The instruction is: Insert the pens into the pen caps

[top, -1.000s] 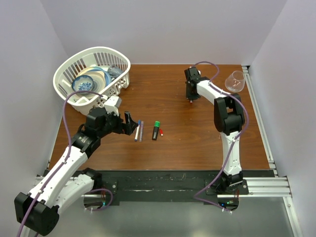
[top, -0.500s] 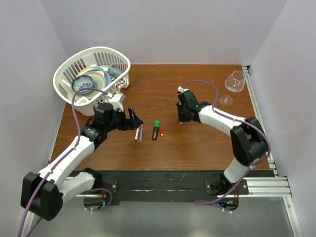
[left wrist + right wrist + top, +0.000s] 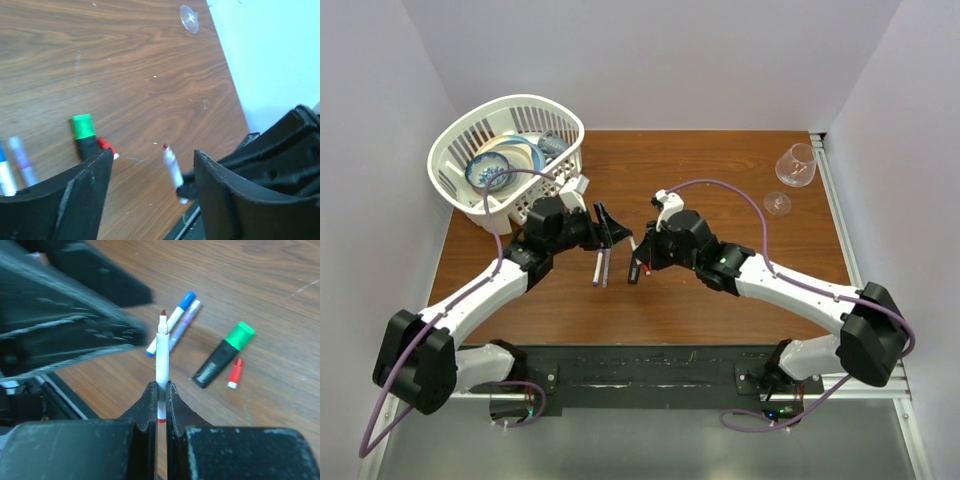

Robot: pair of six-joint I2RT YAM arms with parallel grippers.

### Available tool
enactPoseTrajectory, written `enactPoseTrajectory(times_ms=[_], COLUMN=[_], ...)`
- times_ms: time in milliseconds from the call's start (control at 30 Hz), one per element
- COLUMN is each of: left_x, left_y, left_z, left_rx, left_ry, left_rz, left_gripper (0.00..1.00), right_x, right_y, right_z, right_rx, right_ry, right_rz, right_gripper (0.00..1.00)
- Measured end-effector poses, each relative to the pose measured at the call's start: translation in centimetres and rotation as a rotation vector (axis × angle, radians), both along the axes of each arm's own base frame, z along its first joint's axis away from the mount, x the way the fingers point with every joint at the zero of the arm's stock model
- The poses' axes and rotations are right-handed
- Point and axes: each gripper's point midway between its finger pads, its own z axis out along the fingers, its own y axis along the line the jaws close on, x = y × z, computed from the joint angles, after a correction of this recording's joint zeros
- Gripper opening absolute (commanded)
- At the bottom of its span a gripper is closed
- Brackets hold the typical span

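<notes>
1. The brown tabletop carries everything in the scene.
2. A white slatted basket is set at the far left corner, with bowls stacked inside it.
3. The left gripper is held over the middle of the tabletop with its fingers spread wide apart and nothing between them.
4. The right gripper is held just to its right, and its fingers are closed on a white pen.
5. A clear glass is seen at the far right corner.
6. A stubby black marker with a green end lies flat near the tabletop's middle.
7. The gripped white pen is lifted clear of the tabletop, its dark red tip pointing away from the fingers.
8. A white pen with a blue end and a purple pen lie side by side left of the marker.
9. A small red cap lies just beside the marker's black body.
</notes>
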Motion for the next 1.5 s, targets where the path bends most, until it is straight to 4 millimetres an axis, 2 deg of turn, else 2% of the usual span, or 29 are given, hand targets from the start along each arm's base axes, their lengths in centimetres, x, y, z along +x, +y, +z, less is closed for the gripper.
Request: enactPoseTrajectory(times_ms=[33, 67, 133, 167, 233, 267, 367, 500, 600, 667, 733, 867, 933, 967, 1067, 1100, 1200, 1300, 1367, 1433, 1500], left_x=[0.0, -0.1, -0.3, -0.4, -0.7, -0.9, -1.3, -1.7, -2.0, -2.1, -2.2, -2.4, -2.6, -2.6, -2.8, -2.9, -2.7, -1.9, -1.2, -0.7, -0.3], left_y=[-0.4, -0.8, -1.6, -1.9, -2.6, -2.9, -3.6, -3.9, -4.2, -4.3, -4.4, -4.6, -4.6, -4.7, -4.7, -4.6, -4.1, -3.7, -3.4, -3.0, -2.6], left_z=[-0.1, -0.1, -0.3, -0.4, -0.6, -0.7, -0.1, 0.2, 0.6, 0.8, 1.0, 1.0, 1.0, 1.0, 1.2, 1.1, 1.3, 2.3, 3.4, 3.9, 3.4], left_rx=[-0.007, -0.018, -0.028, -0.033, -0.040, -0.045, -0.071, -0.096, -0.112, -0.120, -0.124, -0.126, -0.127, -0.127, -0.121, -0.114, -0.064, 0.011, 0.061, 0.111, 0.171], left_ry=[0.002, 0.010, 0.018, 0.025, 0.036, 0.041, 0.036, 0.038, 0.034, 0.026, 0.023, 0.023, 0.024, 0.023, 0.006, 0.005, -0.010, -0.044, -0.093, -0.130, -0.147], left_rz=[-0.008, -0.015, -0.030, -0.038, -0.055, -0.063, -0.087, -0.112, -0.135, -0.146, -0.155, -0.165, -0.174, -0.177, -0.191, -0.191, -0.186, -0.175, -0.169, -0.164, -0.170], left_gripper=[0.62, 0.53, 0.42, 0.29, 0.12, 0.00, 0.00, 0.00, 0.00, 0.00, 0.00, 0.02, 0.26, 0.50, 0.70, 0.72, 0.71, 0.64, 0.53, 0.48, 0.30], right_x=[-0.2, -0.4, -0.7, -0.8, -0.8, -0.8, -0.9, -1.1, -1.5, -1.8, -1.9, -2.3, -2.5, -2.6, -2.8, -2.9, -3.1, -3.2, -3.2, -3.2, -3.2], right_y=[0.2, 0.3, 0.7, 0.8, 1.1, 1.1, 1.1, 1.1, 0.9, 0.6, 0.6, 0.8, 0.7, 0.6, 0.4, 0.2, -1.0, -2.9, -4.6, -6.2, -8.5], right_z=[0.1, 0.2, 0.4, 0.5, 0.8, 0.9, 0.6, 0.7, 0.6, 0.3, 0.1, 0.3, 0.2, 0.2, 0.1, 0.0, -0.4, -0.4, 0.1, 0.8, 1.3], right_rx=[0.009, 0.015, 0.030, 0.036, 0.048, 0.051, 0.049, 0.054, 0.058, 0.055, 0.054, 0.067, 0.073, 0.074, 0.073, 0.072, 0.053, 0.028, 0.016, 0.015, -0.001], right_ry=[0.002, 0.003, 0.002, 0.001, -0.005, -0.006, 0.000, 0.003, 0.010, 0.015, 0.020, 0.023, 0.022, 0.023, 0.022, 0.022, 0.022, 0.005, -0.021, -0.052, -0.085], right_rz=[0.002, 0.004, 0.008, 0.009, 0.007, 0.006, -0.002, -0.001, 0.013, 0.016, 0.017, 0.032, 0.037, 0.038, 0.038, 0.037, 0.011, -0.046, -0.097, -0.148, -0.216], right_gripper=[0.00, 0.00, 0.00, 0.00, 0.00, 0.09, 0.34, 0.40, 0.35, 0.26, 0.25, 0.00, 0.00, 0.00, 0.00, 0.00, 0.00, 0.00, 0.00, 0.00, 0.00])
